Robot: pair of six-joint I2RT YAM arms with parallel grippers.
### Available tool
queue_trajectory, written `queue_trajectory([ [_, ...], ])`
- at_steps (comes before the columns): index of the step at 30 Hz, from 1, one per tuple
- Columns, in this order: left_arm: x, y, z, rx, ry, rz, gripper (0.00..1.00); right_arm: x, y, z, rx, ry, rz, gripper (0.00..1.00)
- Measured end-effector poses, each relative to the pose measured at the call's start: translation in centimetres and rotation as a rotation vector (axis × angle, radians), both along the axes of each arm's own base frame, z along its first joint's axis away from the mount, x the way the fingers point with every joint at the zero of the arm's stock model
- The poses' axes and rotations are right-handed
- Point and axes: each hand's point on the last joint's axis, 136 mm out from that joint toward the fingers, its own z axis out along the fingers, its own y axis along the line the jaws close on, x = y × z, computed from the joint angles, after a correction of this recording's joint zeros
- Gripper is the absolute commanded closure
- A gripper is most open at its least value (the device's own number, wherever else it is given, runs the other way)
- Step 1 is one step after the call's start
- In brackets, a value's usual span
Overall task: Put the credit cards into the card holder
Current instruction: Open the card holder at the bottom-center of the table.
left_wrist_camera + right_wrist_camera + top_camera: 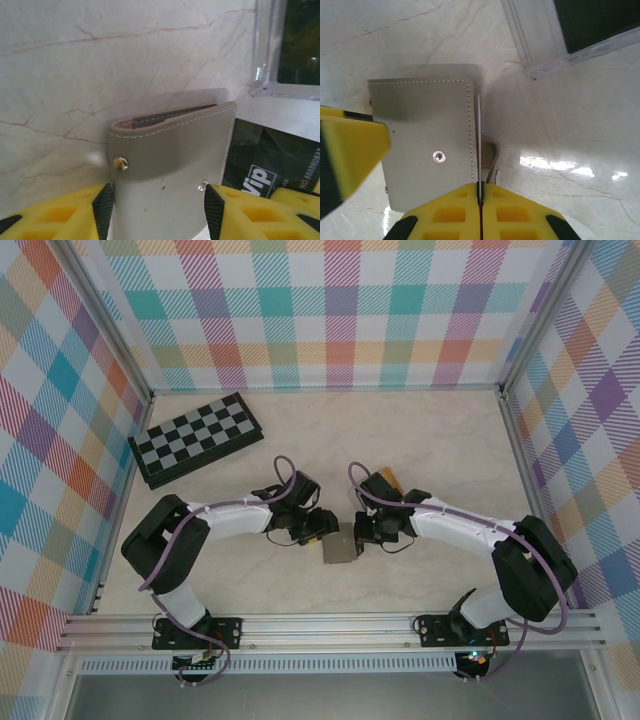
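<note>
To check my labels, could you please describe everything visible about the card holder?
The card holder is a flat grey wallet, leather-like, with pale stitching along its edges, a metal snap stud on its face and dark lining at its mouth. It lies folded on the marbled table between both arms. The left gripper straddles its two sides; whether it grips is unclear. The shut right gripper holds a black card beside one edge.

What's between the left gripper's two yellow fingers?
The folded grey card holder lies between them, clearest in the left wrist view.
</note>
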Motion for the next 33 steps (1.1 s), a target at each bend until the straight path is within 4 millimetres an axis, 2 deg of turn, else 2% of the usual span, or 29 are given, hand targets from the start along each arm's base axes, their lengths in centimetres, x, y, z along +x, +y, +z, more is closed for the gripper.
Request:
queue_trajectory([
  [4,-0.4,-0.3,-0.3,0.003,0.004,-0.013,0.44,-0.1,0.0,0.2,0.038,0.011,-0.011,0.94],
  [10,-0.5,-1.3,0.2,-0.029,-0.008,-0.032,0.38,0.5,-0.7,2.3,0.167,0.009,-0.062,0.93],
  [15,-0.3,-1.9,1.0,-0.057,-0.031,-0.039,0.29,0.7,-0.6,2.9,0.267,0.039,-0.088,0.94],
  [19,0.1,-2.0,3.5,-0.099,-0.090,-0.029,0.22,0.7,-0.9,2.7,0.333,0.067,-0.117,0.94],
  [22,0.5,-2.3,5.9,-0.148,-0.148,-0.028,0.21,0.4,-1.0,2.7,0.384,0.086,-0.133,0.94],
  [24,0.7,-2.4,6.7,-0.167,-0.167,-0.029,0.21,0.4,-0.7,2.9,0.423,0.096,-0.136,0.94],
  [33,-0.4,-2.2,5.1,-0.166,-0.123,-0.049,0.23,0.8,0.9,4.3,0.572,0.098,-0.122,0.95],
])
